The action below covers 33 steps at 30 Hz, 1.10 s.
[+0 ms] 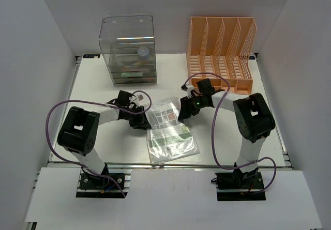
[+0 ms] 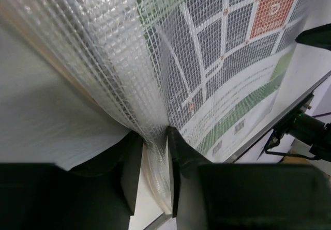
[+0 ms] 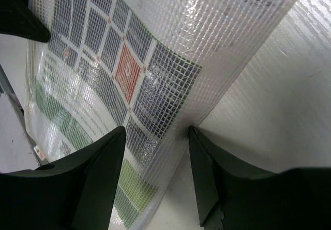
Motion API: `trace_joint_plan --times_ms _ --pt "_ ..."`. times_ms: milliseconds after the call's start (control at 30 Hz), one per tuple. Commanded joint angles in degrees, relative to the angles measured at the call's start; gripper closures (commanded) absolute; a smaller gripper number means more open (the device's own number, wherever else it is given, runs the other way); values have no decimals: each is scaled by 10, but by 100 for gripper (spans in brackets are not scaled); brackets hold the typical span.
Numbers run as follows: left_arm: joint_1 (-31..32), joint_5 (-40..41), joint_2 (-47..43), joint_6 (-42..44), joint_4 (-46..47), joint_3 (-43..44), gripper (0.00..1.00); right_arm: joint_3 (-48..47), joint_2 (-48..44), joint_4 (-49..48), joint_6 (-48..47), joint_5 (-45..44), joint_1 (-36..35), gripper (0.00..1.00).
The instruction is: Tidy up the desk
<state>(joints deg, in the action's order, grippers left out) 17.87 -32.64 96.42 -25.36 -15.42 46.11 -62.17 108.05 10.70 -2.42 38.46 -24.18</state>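
A clear mesh pouch (image 1: 170, 134) holding printed sheets lies in the middle of the white desk (image 1: 98, 85). My left gripper (image 1: 140, 120) is at the pouch's left edge. In the left wrist view the gripper (image 2: 155, 137) is shut on a bunched fold of the pouch (image 2: 217, 59), which rises off the desk (image 2: 41, 111). My right gripper (image 1: 182, 113) is at the pouch's upper right edge. In the right wrist view it (image 3: 156, 132) stands open, one finger over the pouch (image 3: 129, 59), the other on the bare desk (image 3: 279, 101) at the pouch's border.
A clear drawer box (image 1: 128, 49) stands at the back left and an orange file rack (image 1: 221, 51) at the back right. White walls close in the desk on three sides. A metal rail (image 1: 165, 164) runs along the front edge.
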Motion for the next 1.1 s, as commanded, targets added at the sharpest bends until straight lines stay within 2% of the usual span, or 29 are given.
trace_joint_plan --times_ms 0,133,233,267,300,333,367,400,533,633,833,933,1067 --pt "23 7 4 9 -3 -25 65 -4 21 34 -7 17 -24 42" --pt "23 -22 2 7 20 -30 88 -6 17 36 -11 22 -25 44" --pt "23 -24 -29 -11 55 -47 92 -9 6 42 -20 26 -24 41" --pt "23 -16 -46 -22 64 -59 97 -11 1 44 -22 27 -20 37" --pt "23 -7 -89 -27 75 -66 98 -11 -12 45 -29 22 -20 28" --pt "23 1 -116 -31 91 -74 100 -11 -18 47 -29 17 -20 24" --pt "23 20 -139 -34 93 -82 100 -7 -23 43 -30 12 -17 20" --pt "23 31 -165 -33 89 -82 100 -4 -33 40 -30 4 -16 11" --pt "23 61 -309 -1 58 -70 100 -5 -35 41 -24 6 -10 11" --pt "23 64 -368 20 37 -55 100 -6 -35 39 -20 17 -9 11" --pt "23 8 -394 27 57 -66 100 4 -35 22 1 103 0 11" --pt "23 -12 -410 9 85 -71 100 17 -31 -2 19 211 10 11" --pt "23 -19 -419 1 92 -66 100 32 -38 -30 37 250 8 11"
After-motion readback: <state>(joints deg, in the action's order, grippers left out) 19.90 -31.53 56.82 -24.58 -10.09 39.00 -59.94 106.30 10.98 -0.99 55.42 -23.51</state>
